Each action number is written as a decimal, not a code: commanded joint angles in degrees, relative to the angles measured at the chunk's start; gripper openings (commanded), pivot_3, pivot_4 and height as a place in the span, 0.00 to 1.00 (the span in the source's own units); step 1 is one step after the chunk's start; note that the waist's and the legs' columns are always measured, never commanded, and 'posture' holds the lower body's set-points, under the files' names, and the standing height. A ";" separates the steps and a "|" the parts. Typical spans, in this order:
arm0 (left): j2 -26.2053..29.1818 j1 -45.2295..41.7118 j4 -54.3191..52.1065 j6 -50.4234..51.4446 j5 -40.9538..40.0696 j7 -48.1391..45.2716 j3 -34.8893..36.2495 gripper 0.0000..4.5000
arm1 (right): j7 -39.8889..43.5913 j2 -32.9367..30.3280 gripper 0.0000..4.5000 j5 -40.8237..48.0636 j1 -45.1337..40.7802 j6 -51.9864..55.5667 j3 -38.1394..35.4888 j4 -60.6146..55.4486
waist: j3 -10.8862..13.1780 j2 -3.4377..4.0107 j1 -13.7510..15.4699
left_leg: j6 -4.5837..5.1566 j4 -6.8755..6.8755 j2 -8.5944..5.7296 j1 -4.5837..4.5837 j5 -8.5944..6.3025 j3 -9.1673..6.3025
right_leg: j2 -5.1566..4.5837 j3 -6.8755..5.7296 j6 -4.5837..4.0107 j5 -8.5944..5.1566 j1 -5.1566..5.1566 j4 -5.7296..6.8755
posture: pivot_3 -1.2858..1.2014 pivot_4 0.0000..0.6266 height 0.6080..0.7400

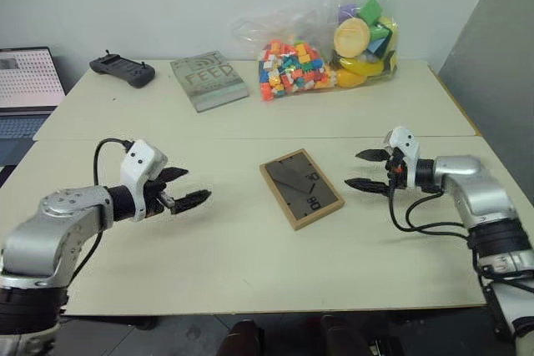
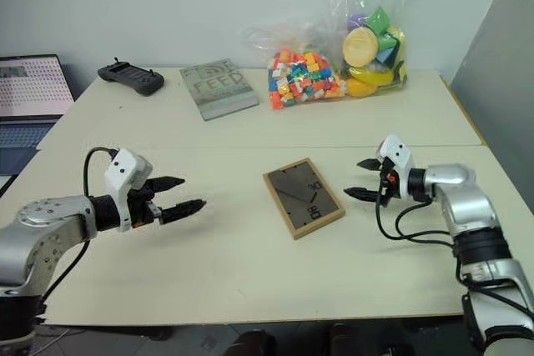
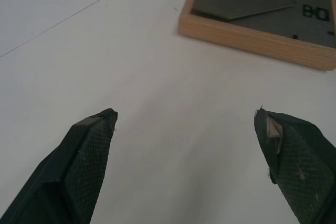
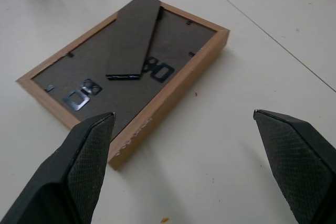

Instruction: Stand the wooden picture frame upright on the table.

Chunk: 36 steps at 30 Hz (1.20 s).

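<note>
Pale cream worktop is spread beneath both arms, crossed by a seam. Nearest, the left gripper and the right gripper are held above it with jaws released, nothing grasped. Between them the wooden picture frame is laid flat, face down, its dark back and folded stand turned up. Farther off, a grey book, a black controller and a bag of colourful blocks are seen, with a laptop at the left edge.

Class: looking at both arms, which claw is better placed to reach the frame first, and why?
Probably the right claw: it hovers open just beside the frame, which lies back-up on the table. The left claw, also open, sits farther off.
</note>
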 commanded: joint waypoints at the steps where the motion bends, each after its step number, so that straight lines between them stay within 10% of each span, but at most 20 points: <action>1: 0.06 -2.15 0.62 -1.52 1.28 -0.26 -0.78 1.00 | 2.39 -0.42 1.00 -1.51 -2.53 -2.87 0.57 3.53 | 0.01 -0.01 -0.01 | 0.00 0.01 0.00 -0.01 0.00 0.00 | 0.00 -0.01 0.00 0.00 0.00 0.00 | 0.52 0.24 1.00; 9: -4.29 -3.30 0.06 -0.30 1.87 3.59 -1.84 0.96 | -2.04 3.15 1.00 -6.12 -6.91 -8.22 1.16 12.28 | 0.04 0.00 -0.07 | -0.04 0.01 0.01 -0.04 0.01 0.03 | -0.01 0.05 0.00 0.00 -0.06 0.00 | 0.52 0.24 1.00; 20: -19.62 -3.83 0.00 -2.18 8.78 15.39 -11.58 0.43 | -13.26 11.25 0.42 -13.43 -10.86 -16.46 2.49 26.21 | 0.05 -0.01 -0.03 | -0.27 0.07 0.00 -0.06 0.14 0.09 | -0.02 0.09 0.00 0.02 -0.05 0.03 | 0.52 0.24 1.00; 28: -26.91 -9.31 11.15 -6.99 14.82 19.38 -15.07 0.05 | -8.14 13.26 0.01 -13.25 -3.99 -14.59 5.47 15.01 | 0.04 -0.01 0.01 | -0.27 0.09 0.00 -0.05 0.14 0.09 | -0.02 0.06 0.00 0.02 -0.05 0.05 | 0.52 0.24 1.00; 36: -29.16 -14.34 18.57 -10.81 17.96 18.81 -15.36 0.00 | -4.64 13.08 0.00 -10.72 1.62 -5.39 7.06 -1.89 | 0.04 -0.01 -0.14 | -0.28 0.09 0.01 -0.05 0.15 0.07 | -0.01 0.05 0.01 0.02 -0.07 0.07 | 0.52 0.24 1.00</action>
